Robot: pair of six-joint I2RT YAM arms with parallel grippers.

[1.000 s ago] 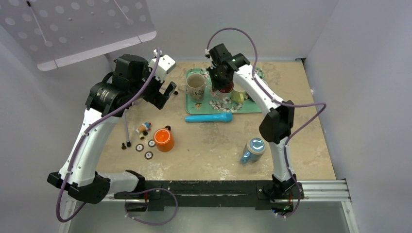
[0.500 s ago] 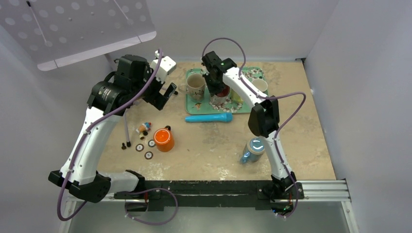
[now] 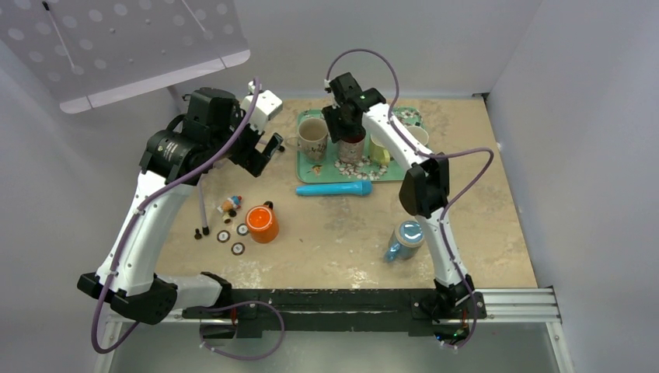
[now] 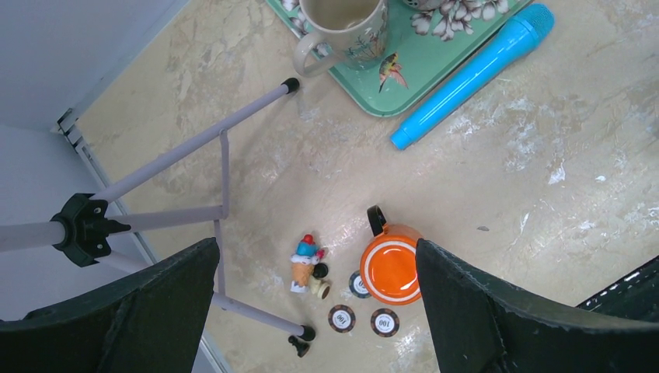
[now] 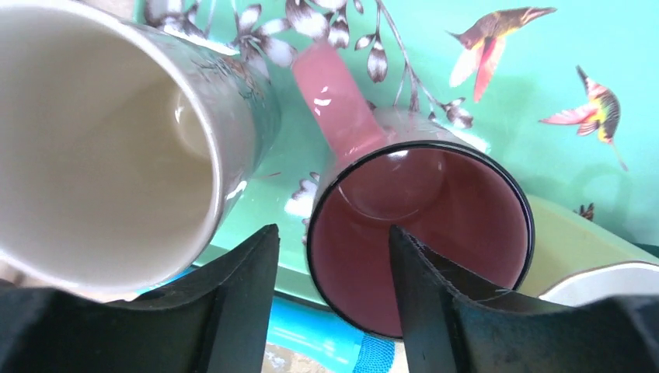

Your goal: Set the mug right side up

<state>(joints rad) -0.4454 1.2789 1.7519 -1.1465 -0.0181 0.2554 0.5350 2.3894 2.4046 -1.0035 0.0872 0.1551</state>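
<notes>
An orange mug (image 3: 262, 223) stands upside down on the table, base up, handle to the back; it also shows in the left wrist view (image 4: 391, 268). My left gripper (image 3: 264, 148) is open and empty, high above the table and left of the tray; in its wrist view (image 4: 315, 249) the orange mug lies by its right finger. A maroon mug (image 5: 420, 233) with a pink handle stands upright on the green tray (image 3: 388, 172). My right gripper (image 3: 347, 132) is open over that mug; in its wrist view (image 5: 330, 233) the mug's near wall lies between the fingers.
The tray also holds a beige mug (image 3: 313, 137), a yellow-green mug (image 3: 379, 148) and a white cup (image 3: 416, 136). A blue microphone (image 3: 334, 189) lies in front of the tray. A blue jar (image 3: 406, 238), poker chips (image 4: 342, 317), an ice-cream toy (image 3: 229, 204) and a stand's legs (image 4: 221, 155) are on the table.
My right gripper has come down and now sits over the maroon mug. The left arm has barely moved.
</notes>
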